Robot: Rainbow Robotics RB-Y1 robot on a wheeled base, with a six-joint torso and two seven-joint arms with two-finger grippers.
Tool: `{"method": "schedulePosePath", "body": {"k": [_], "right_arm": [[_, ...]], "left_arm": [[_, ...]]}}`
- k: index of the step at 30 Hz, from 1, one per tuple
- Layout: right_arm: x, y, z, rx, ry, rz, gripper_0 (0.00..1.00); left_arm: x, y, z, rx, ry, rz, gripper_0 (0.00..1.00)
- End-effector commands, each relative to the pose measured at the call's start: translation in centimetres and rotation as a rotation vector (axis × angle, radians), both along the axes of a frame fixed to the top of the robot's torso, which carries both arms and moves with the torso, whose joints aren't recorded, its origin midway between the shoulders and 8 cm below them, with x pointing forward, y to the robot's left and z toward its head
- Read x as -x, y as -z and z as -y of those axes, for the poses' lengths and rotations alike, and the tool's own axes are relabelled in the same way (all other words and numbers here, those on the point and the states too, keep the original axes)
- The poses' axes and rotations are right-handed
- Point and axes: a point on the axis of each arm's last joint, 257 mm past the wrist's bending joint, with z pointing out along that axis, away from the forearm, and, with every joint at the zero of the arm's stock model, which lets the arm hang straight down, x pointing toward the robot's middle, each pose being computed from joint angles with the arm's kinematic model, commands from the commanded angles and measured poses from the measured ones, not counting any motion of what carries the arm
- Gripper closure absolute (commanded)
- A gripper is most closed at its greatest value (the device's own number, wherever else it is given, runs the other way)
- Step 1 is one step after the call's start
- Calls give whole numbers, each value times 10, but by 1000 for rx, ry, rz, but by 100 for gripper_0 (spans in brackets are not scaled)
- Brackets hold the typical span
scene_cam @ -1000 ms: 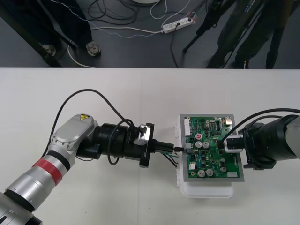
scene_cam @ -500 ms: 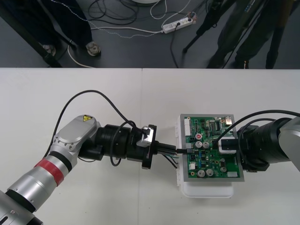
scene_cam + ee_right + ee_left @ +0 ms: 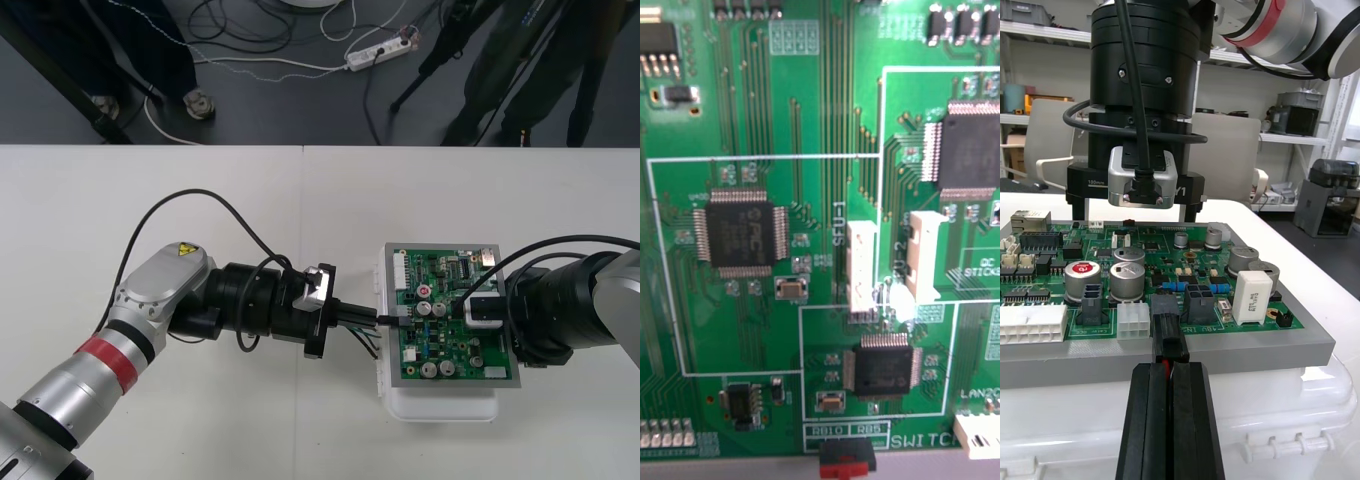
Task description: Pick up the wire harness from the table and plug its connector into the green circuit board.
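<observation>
**A:** How is the left arm lying?

**B:** It is reaching in low over the table, nearly level. The left hand is pointing at the left edge of the green circuit board, which is sitting on its white base.

**A:** And the hand itself?

**B:** Its fingers are pressing close together, pinching the wire harness. Red and black wires are showing between them. The black plug is sticking out past the tips and touching a black header at the board's edge. I cannot tell whether it is seated.

**A:** Is anything crowding it?

**B:** A white connector is standing just beside the plug, with grey capacitors behind it. The right hand is down just beyond the board's right edge, apart from the plug. It is fully open.
</observation>
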Motion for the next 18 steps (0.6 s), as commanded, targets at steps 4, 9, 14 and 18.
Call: {"method": "schedulePosePath", "body": {"k": [4,9,14,18], "right_arm": [[7,-1,-23,-20,-67,8,0],[8,-2,-26,-16,-99,13,0],[9,-3,-28,-11,-119,18,0],[8,-4,-28,-8,-128,22,0]], "left_arm": [[-2,-17,28,10,19,13,100],[-2,-17,28,12,20,20,100],[-2,-16,29,5,24,32,100],[-1,-15,29,3,26,37,100]]}}
